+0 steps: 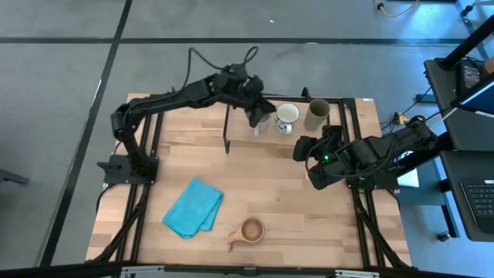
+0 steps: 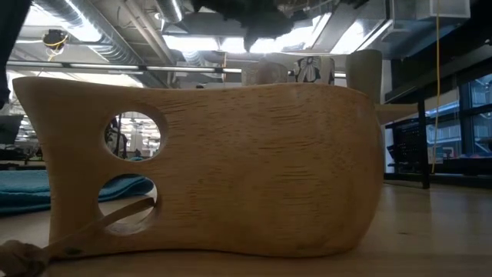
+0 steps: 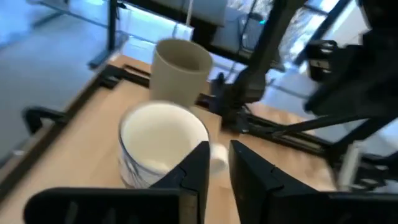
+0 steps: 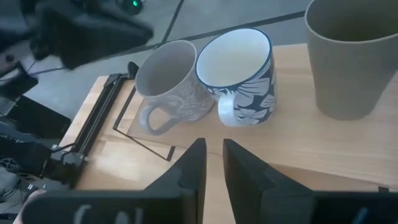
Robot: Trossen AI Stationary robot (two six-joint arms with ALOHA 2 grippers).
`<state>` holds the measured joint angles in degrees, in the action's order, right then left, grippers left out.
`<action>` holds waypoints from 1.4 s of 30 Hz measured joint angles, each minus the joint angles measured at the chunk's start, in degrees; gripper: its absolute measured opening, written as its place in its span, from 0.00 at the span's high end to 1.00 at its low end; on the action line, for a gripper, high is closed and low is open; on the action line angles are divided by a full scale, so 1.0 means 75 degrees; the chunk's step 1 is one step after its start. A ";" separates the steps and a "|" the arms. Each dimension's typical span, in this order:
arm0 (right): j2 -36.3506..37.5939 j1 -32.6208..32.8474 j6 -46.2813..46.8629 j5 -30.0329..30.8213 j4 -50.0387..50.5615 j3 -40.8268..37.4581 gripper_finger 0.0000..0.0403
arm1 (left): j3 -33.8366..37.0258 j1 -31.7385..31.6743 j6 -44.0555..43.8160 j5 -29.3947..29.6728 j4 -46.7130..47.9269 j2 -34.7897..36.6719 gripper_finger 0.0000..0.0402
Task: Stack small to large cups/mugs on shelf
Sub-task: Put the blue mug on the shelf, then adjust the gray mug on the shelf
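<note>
Three cups stand in a row on the shelf [image 1: 255, 123] at the far edge of the table: the grey mug [image 4: 166, 81], the white mug [image 4: 239, 74] close beside it, and the green tumbler [image 4: 351, 56] a little apart at the end. That reads as an ordering by size, I think, with a place left at the grey mug's open side for the smallest one. The wooden cup [image 1: 251, 230] is not yet there; it sits near the front edge of the table, just beside the blue cloth [image 1: 193, 207], well apart from the shelf.

The left gripper [image 1: 258, 117] reaches out long from its base and hangs over the shelf at the grey mug. Its fingers stand narrowly apart with nothing between them in its wrist view, the white mug just beyond the tips. The right gripper [image 1: 307, 148] waits high in front of the shelf, facing the mugs, fingers [image 4: 193, 165] close together and holding nothing.
</note>
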<state>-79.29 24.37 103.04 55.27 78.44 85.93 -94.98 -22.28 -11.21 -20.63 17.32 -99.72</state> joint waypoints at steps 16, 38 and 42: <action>-0.0003 0.0004 0.0227 0.0000 0.0780 0.0000 0.86 | -0.1548 -0.0283 0.1755 0.0683 0.2307 -0.1180 0.86; -0.0006 -0.0051 0.0254 -0.0251 0.0948 0.0000 0.86 | -0.1545 -0.0337 0.1767 0.0473 0.1778 -0.1539 0.86; -0.0006 -0.0078 0.0254 -0.0256 0.1064 0.0000 0.86 | -0.1545 -0.0344 0.1747 0.0364 0.1817 -0.1539 0.86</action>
<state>-79.33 23.79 104.95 53.35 86.42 85.93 -106.56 -24.86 1.90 -17.90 30.95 -111.26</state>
